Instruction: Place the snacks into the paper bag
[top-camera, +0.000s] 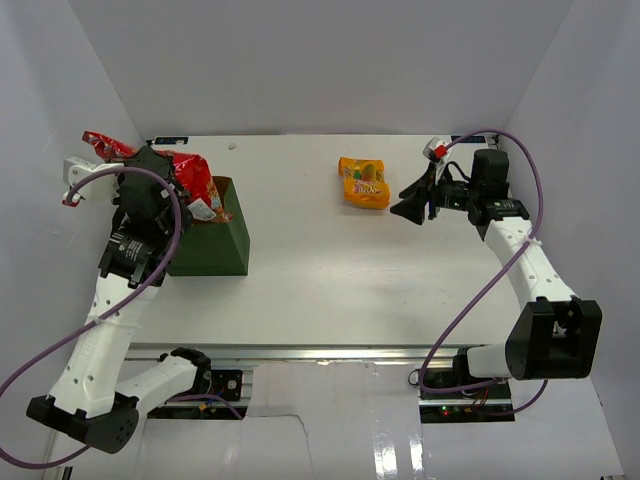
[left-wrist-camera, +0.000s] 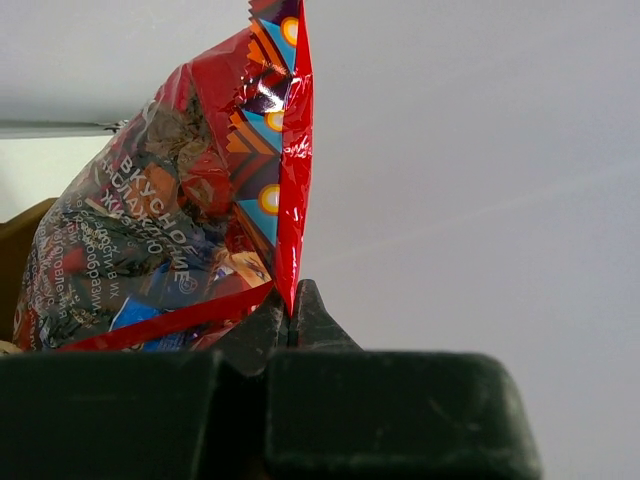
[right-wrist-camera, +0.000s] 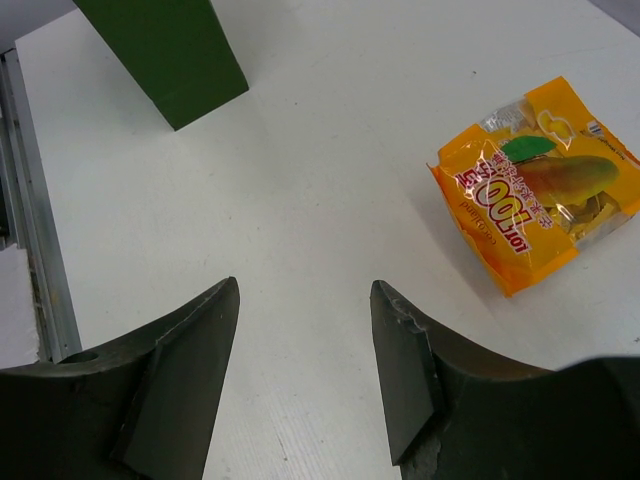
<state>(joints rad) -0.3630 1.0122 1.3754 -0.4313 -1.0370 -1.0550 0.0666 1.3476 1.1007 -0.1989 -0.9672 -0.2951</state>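
Note:
My left gripper (left-wrist-camera: 290, 315) is shut on the sealed edge of the large red chip bag (left-wrist-camera: 170, 230), holding it over the open top of the paper bag (top-camera: 212, 246). From above, the red chip bag (top-camera: 190, 170) sticks out on both sides of the left gripper (top-camera: 150, 170), and small sachets (top-camera: 208, 208) lie inside the paper bag. The orange-yellow pouch (top-camera: 363, 182) lies flat at the back centre. Just right of it, my right gripper (top-camera: 408, 208) is open and empty. In the right wrist view the pouch (right-wrist-camera: 535, 180) lies ahead and to the right of the open gripper (right-wrist-camera: 305, 285).
White walls enclose the table on three sides, close behind the left arm. A metal rail (right-wrist-camera: 30, 200) runs along the table's near edge. The paper bag's dark green corner (right-wrist-camera: 165, 50) shows far ahead of the right gripper. Purple cables loop off both arms.

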